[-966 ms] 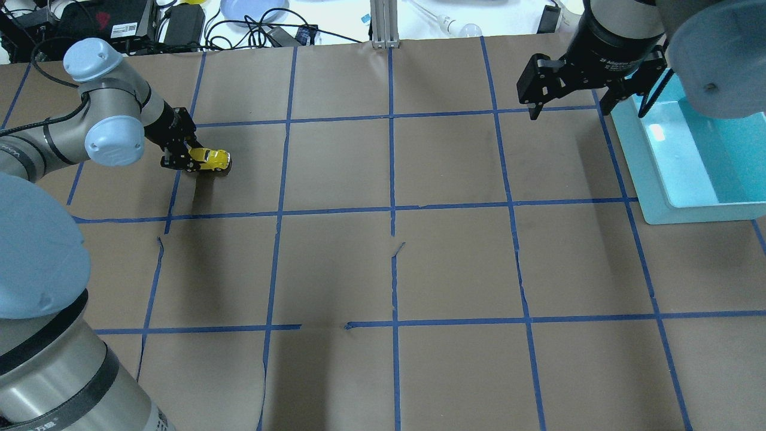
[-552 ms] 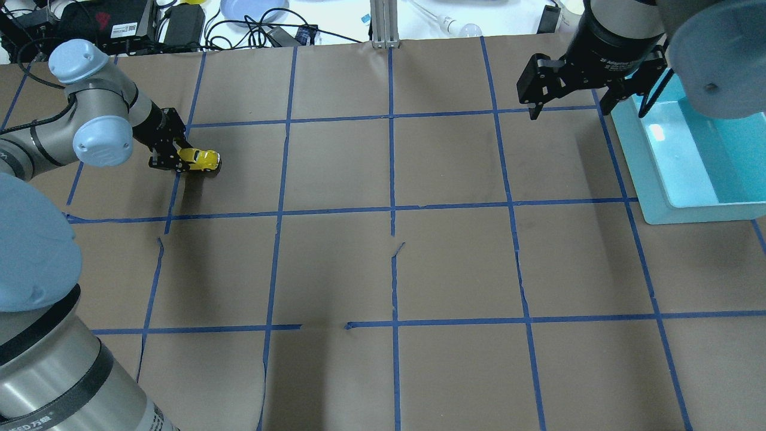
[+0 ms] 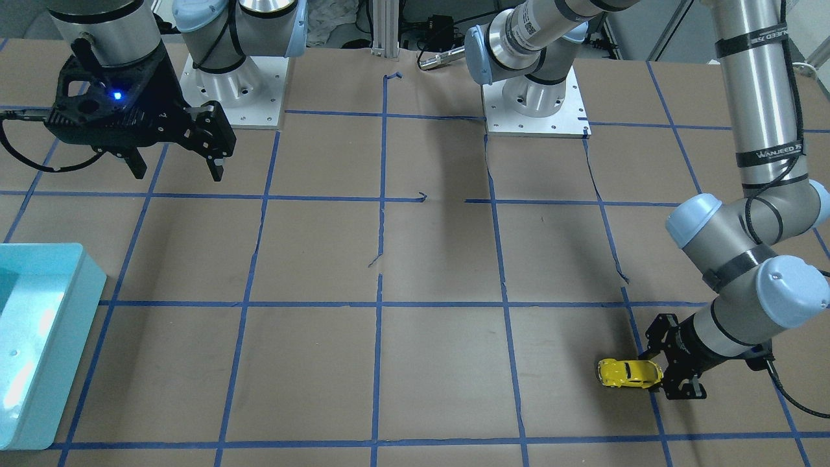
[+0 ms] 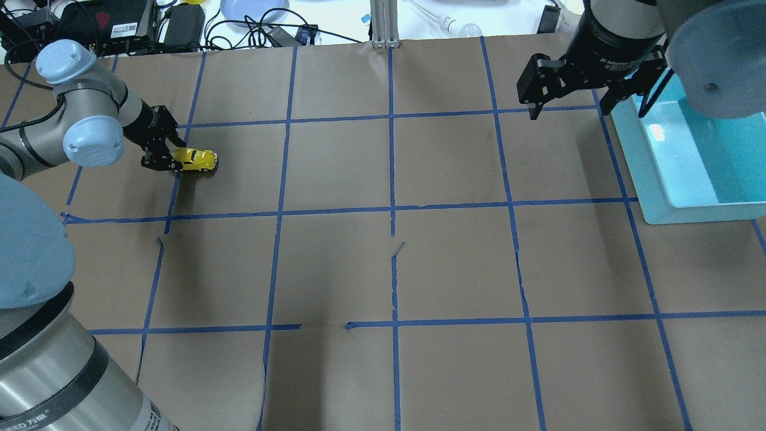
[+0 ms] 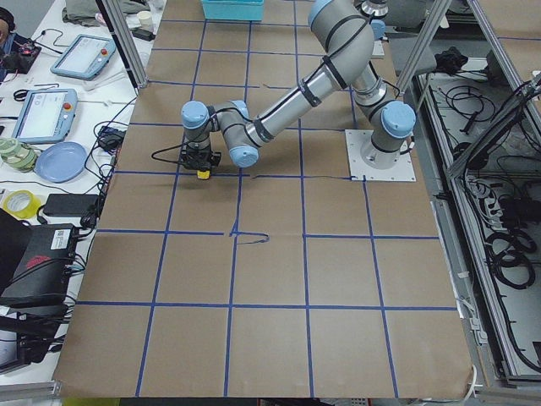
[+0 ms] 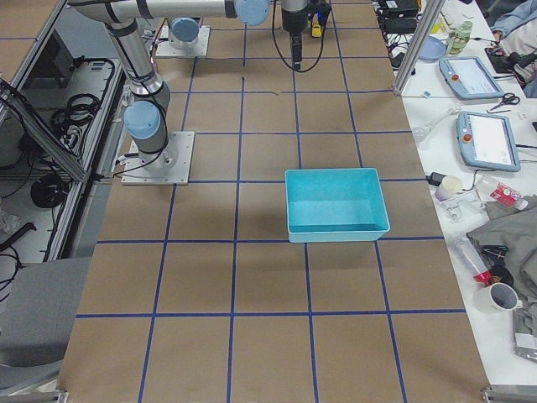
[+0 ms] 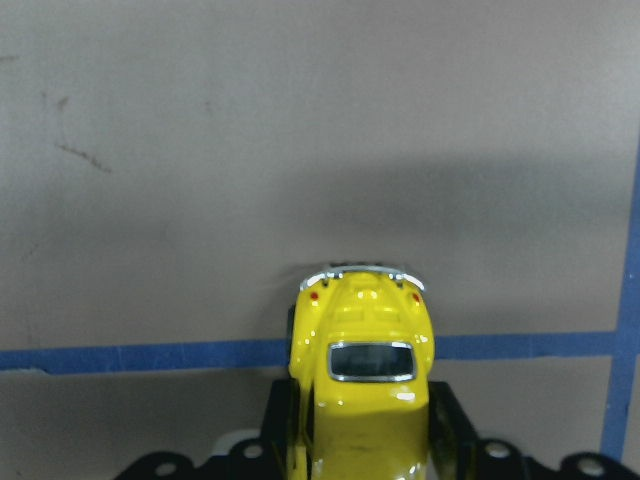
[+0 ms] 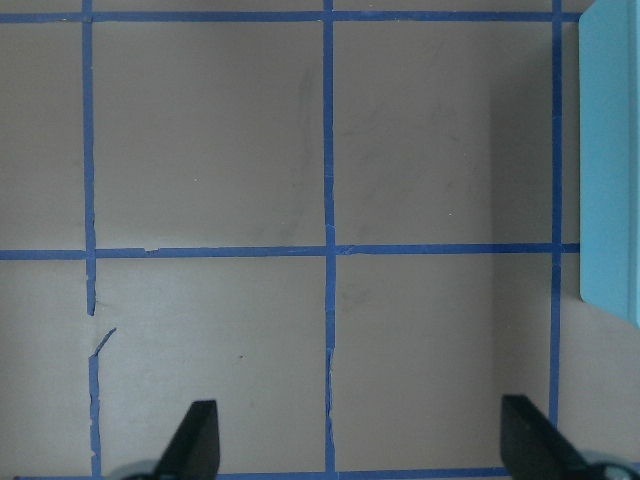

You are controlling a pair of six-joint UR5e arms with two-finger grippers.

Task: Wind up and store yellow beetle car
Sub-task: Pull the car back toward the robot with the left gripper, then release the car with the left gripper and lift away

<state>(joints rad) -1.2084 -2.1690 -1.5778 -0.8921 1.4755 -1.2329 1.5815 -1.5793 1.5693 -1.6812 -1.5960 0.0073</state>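
Note:
The yellow beetle car (image 4: pixel 195 159) sits on the brown paper at the table's left, wheels down on the surface. My left gripper (image 4: pixel 169 157) is letting go of the car's one end, low over the table. The car also shows in the front view (image 3: pixel 629 373) and in the left wrist view (image 7: pixel 363 380), between the black fingers (image 7: pixel 453 425). My right gripper (image 4: pixel 570 103) is open and empty, hovering at the far right beside the teal bin (image 4: pixel 646 179). Its fingertips (image 8: pixel 197 435) show wide apart in the right wrist view.
The teal bin (image 3: pixel 58 337) stands at the table's right end. Blue tape lines form a grid on the brown paper. Cables, a power brick (image 4: pixel 182 24) and a blue plate (image 4: pixel 251 11) lie beyond the far table edge.
My left gripper has dragged the yellow car toward the left along the table surface. The right arm has not moved.

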